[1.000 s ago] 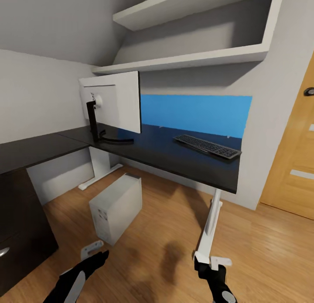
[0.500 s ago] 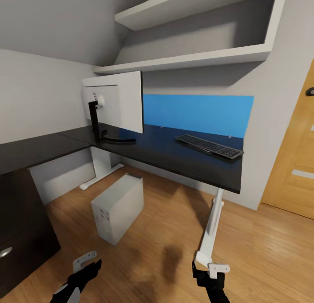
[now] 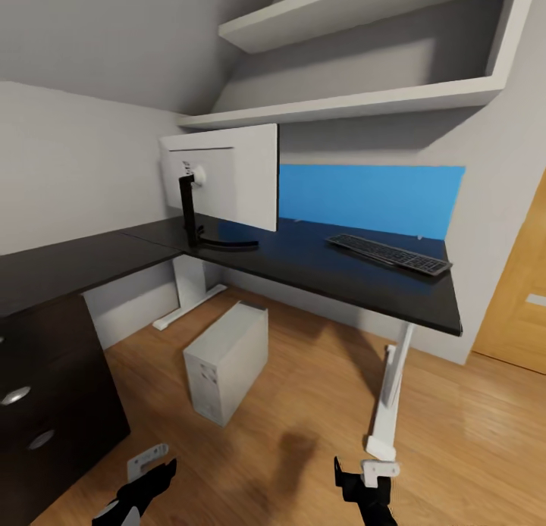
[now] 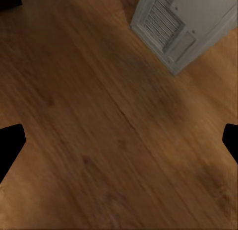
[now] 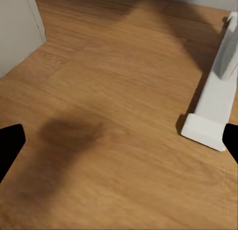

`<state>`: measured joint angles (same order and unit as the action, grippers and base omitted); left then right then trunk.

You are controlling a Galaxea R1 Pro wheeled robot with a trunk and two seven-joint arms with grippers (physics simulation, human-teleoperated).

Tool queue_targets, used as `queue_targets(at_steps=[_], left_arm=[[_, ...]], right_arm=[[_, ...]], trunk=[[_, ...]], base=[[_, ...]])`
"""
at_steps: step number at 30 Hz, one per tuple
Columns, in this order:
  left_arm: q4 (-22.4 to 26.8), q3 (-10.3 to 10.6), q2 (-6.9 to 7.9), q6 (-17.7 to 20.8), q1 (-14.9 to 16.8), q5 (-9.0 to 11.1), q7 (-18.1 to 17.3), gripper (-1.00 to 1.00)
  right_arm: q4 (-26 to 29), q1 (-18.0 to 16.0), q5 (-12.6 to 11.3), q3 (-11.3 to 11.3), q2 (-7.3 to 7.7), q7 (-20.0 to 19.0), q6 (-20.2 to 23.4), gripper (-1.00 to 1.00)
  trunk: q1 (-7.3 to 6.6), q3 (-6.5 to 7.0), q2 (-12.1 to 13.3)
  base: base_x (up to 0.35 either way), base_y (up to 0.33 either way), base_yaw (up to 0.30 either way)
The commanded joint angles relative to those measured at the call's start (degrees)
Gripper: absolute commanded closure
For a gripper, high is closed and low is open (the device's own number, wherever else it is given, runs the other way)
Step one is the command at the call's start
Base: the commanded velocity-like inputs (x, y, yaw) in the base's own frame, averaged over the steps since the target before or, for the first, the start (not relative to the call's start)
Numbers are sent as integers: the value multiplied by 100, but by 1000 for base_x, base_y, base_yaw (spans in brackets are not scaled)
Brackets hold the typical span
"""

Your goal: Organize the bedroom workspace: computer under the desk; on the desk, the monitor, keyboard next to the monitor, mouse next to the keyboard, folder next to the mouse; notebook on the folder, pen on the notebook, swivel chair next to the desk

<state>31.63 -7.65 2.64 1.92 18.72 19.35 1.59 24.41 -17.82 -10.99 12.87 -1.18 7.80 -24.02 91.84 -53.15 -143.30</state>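
Note:
The desk (image 3: 318,272) has a glossy black L-shaped top. On it the monitor (image 3: 227,173) stands on its slim black stand with its white back toward me. The keyboard (image 3: 388,254) lies flat further right, before the blue back panel (image 3: 371,198). The computer (image 3: 227,361), a light grey tower, stands upright on the wooden floor by the desk's front edge. The tower's vented panel (image 4: 173,26) appears in the left wrist view. My left gripper (image 4: 119,145) and right gripper (image 5: 119,145) hang open over bare floor, holding nothing.
A black drawer unit (image 3: 45,405) stands close at the left. The desk's white leg and foot (image 3: 387,405) are just ahead of my right arm, the foot (image 5: 208,115) near that gripper. An oak door (image 3: 523,306) is at the right, and white shelves (image 3: 364,101) hang above the desk.
The whole picture has slid to the right, so the camera has moved; more of the drawer unit shows. Both arms sit lower in the picture. Nothing on the desk has moved.

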Motion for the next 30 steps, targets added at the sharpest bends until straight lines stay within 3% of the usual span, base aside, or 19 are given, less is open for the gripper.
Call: queue_targets(at_steps=[1,8,17,30], left_arm=[[3,9,0,20,0,60,16,-100],[-70,17,-8,19,0,60,16,-100],[-110,18,-9,17,0,60,16,-100],[-400,18,-17,-309,0,67,5,-100]], right_arm=[[-5,-4,-53,53,2,40,-24,-100],[-7,-6,-57,50,2,43,-24,-100],[-33,-3,-64,44,3,53,-24,-100],[-226,-6,-66,28,8,55,-32,-100]], trunk=[[-1,-3,-2],[-1,24,-2],[-1,33,-2],[-1,34,-2]], base=[[48,258,-125],[65,120,-181],[33,12,-38],[218,0,-1]])
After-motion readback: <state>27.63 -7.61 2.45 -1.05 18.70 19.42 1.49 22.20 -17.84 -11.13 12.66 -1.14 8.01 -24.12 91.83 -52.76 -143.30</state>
